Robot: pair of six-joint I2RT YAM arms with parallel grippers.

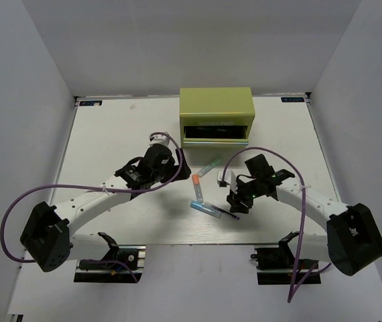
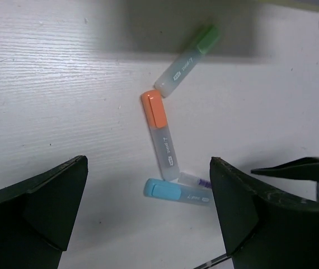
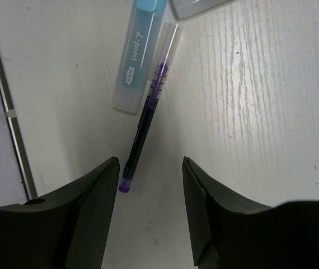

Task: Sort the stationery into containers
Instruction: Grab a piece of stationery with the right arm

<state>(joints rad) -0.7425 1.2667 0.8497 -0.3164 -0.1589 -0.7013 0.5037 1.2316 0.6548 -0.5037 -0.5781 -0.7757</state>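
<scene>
A lime-green toolbox (image 1: 216, 107) stands at the back with a front drawer (image 1: 214, 131) open. In front of it lie a mint-green highlighter (image 1: 210, 166) (image 2: 188, 60), an orange-capped highlighter (image 1: 196, 186) (image 2: 160, 134), a light-blue highlighter (image 1: 204, 208) (image 2: 176, 191) (image 3: 137, 53) and a thin dark purple pen (image 1: 227, 214) (image 3: 148, 112). My left gripper (image 1: 181, 169) (image 2: 148, 163) is open and empty, just left of the highlighters. My right gripper (image 1: 235, 204) (image 3: 150, 165) is open, low over the purple pen's end, which lies just by its left fingertip.
The white table's front edge (image 1: 198, 243) runs nearer to me than the right gripper. The right gripper's finger shows at the right of the left wrist view (image 2: 299, 168). White walls enclose the table on three sides.
</scene>
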